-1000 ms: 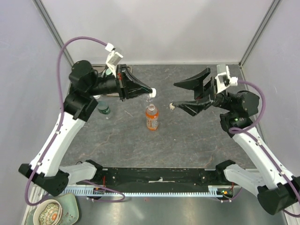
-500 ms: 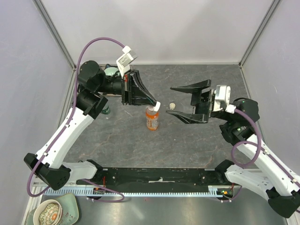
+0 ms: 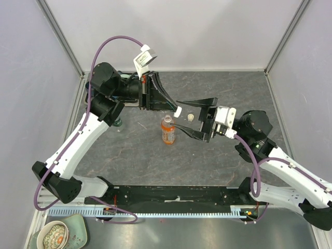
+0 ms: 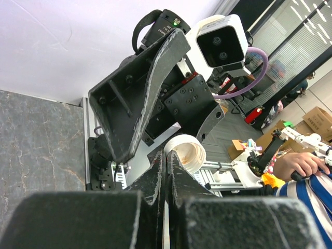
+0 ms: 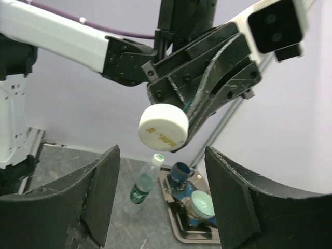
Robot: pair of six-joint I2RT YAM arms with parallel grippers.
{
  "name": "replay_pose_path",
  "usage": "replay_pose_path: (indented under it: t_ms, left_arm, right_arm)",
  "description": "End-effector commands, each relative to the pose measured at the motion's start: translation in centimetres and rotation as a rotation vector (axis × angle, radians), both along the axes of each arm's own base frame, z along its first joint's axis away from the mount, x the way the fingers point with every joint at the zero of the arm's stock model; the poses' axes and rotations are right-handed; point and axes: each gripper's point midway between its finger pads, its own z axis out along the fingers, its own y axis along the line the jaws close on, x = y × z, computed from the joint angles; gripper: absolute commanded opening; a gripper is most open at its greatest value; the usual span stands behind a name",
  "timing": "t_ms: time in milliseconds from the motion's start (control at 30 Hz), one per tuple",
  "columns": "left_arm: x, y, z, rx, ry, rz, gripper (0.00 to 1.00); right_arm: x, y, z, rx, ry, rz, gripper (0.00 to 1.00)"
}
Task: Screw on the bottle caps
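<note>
The orange bottle stands upright mid-table with no cap on its neck. My left gripper is shut on a white cap and holds it in the air just up and right of that bottle. The cap's open underside shows in the left wrist view. My right gripper is open, one finger on each side of the held cap without touching it. A second cap lies on the table. The green-tinted bottle stands capped at the far left. The small clear bottle is out of view.
A dark tray at the far left corner holds a dark blue cup and a pale green bowl. My left arm partly hides the green-tinted bottle from above. A patterned dish sits off the table's front left.
My left gripper has carried the cap a little right and away from the orange bottle's top. My right gripper has swung left and now brackets the cap.
</note>
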Motion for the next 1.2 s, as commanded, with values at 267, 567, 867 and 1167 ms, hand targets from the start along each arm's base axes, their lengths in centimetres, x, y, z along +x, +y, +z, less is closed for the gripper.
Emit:
replay_pose_path:
  t_ms: [267,567,867,1167]
  left_arm:
    - [-0.9,0.6,1.4,-0.029,-0.029,-0.020,0.02]
    - [-0.5,0.6,1.6,-0.039,-0.028,0.006,0.02]
    - [0.0,0.5,1.4,-0.040,-0.017,0.022,0.02]
    - [0.3,0.6,2.1,-0.049,-0.028,0.030,0.02]
  right_arm:
    - [-0.5,-2.6,3.9,0.133,-0.098,-0.088,0.68]
    - [-0.9,-2.0,4.0,0.142,-0.091,-0.061,0.65]
    - [-1.4,-1.6,4.4,0.157,-0.082,-0.037,0.60]
    - [-0.8,-0.9,4.3,0.195,-0.060,-0.054,0.49]
